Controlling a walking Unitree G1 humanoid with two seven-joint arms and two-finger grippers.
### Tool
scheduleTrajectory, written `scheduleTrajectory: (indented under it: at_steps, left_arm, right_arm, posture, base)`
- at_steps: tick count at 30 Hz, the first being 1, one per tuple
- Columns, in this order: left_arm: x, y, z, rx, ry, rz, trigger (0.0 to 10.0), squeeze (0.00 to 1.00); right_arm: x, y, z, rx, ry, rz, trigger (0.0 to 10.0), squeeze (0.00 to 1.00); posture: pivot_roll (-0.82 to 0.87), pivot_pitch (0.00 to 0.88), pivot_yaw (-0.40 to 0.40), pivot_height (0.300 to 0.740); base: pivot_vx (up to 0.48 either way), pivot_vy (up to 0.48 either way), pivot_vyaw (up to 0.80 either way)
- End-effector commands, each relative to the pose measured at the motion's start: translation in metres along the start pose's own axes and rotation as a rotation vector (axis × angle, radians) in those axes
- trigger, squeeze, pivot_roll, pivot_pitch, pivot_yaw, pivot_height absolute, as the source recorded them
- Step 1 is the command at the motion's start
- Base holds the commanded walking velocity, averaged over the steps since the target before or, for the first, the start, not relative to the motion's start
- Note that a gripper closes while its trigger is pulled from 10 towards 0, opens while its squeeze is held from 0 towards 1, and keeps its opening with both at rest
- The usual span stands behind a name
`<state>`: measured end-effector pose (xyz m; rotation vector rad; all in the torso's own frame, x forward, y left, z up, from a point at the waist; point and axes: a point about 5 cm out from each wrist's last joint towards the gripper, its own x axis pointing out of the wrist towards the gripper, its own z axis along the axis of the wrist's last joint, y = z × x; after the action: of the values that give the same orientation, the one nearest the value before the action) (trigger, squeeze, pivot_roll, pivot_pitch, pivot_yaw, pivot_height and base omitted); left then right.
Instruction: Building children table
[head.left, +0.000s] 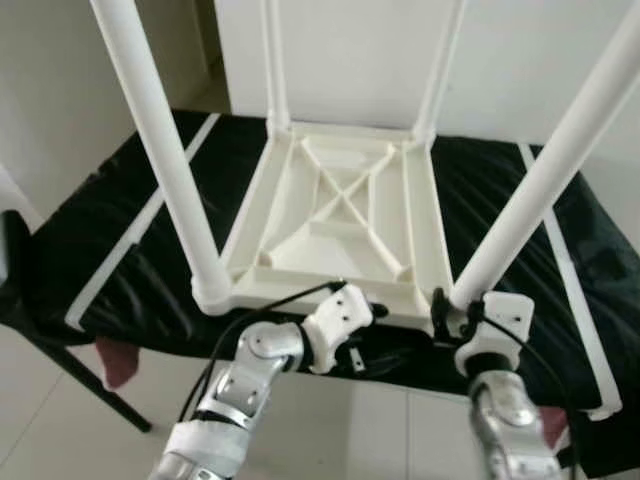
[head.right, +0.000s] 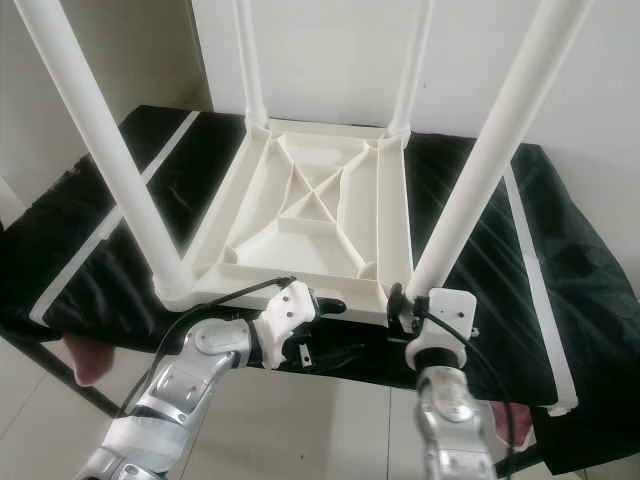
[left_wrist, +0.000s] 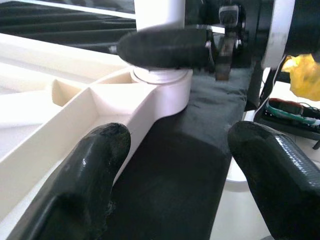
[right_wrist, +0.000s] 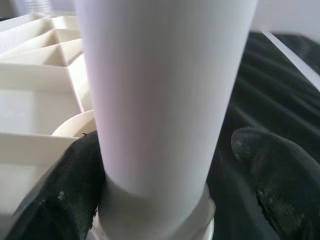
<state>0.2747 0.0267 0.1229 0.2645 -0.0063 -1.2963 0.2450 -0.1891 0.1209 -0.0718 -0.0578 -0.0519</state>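
Nearby, black cloth (head.left: 120, 230) under table (head.left: 340, 215).

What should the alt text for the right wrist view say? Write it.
A white table leg stands in its corner socket between the right gripper's two open black fingers, with the upturned white tabletop lying on black cloth.

1 tabletop (head.left: 340, 215), 4 legs (head.left: 165, 150), 1 black cloth (head.left: 110, 230), 2 hands (head.left: 452, 318).
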Motion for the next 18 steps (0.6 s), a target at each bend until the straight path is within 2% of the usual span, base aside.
scheduleTrajectory:
  at_steps: [1,3,4,10,12,13,17,18]
  left_arm:
    - [0.000,0.002,-0.001,-0.003,0.010,0.082,10.0,0.00]
    - [0.000,0.002,-0.001,-0.003,0.009,0.081,10.0,0.00]
    - [-0.001,0.002,-0.001,-0.002,0.011,0.080,10.0,0.00]
    - [-0.002,0.002,-0.001,0.004,0.015,0.076,10.0,0.00]
    - [-0.001,0.002,-0.001,0.005,0.015,0.074,10.0,0.00]
    - [0.000,0.001,0.000,0.006,0.013,0.068,10.0,0.00]
    - [0.001,0.000,0.000,0.005,0.011,0.065,10.0,0.00]
    - [0.001,0.000,0.000,0.008,0.012,0.062,10.0,0.00]
  right_arm:
    - [-0.001,-0.006,-0.004,-0.008,0.008,0.011,10.0,0.00]
    - [-0.001,-0.008,-0.004,-0.013,0.011,0.040,10.0,0.00]
    - [0.001,-0.014,-0.002,-0.031,0.011,0.133,10.0,0.00]
    - [0.005,-0.021,0.002,-0.048,0.000,0.230,10.0,0.00]
    - [0.006,-0.021,0.003,-0.046,-0.002,0.265,10.0,0.00]
    - [0.009,-0.021,0.004,-0.049,-0.006,0.341,10.0,0.00]
    - [0.013,-0.020,0.004,-0.055,0.001,0.414,10.0,0.00]
    - [0.016,-0.018,0.003,-0.059,0.011,0.458,9.6,0.00]
  posture:
    - [-0.04,0.041,-0.013,0.740]
    - [-0.04,0.041,-0.013,0.740]
    - [-0.04,0.042,-0.013,0.740]
    - [-0.03,0.039,-0.013,0.740]
    - [-0.04,0.036,-0.012,0.740]
    - [-0.03,0.033,-0.012,0.740]
    - [-0.03,0.031,-0.012,0.740]
    - [-0.03,0.028,-0.012,0.740]
  base:
    - [0.000,0.000,0.00]
    - [0.000,0.000,0.00]
    - [0.000,0.000,0.00]
    - [0.000,0.000,0.00]
    - [0.000,0.000,0.00]
    - [0.000,0.000,0.00]
    - [0.000,0.000,0.00]
    - [0.000,0.000,0.00]
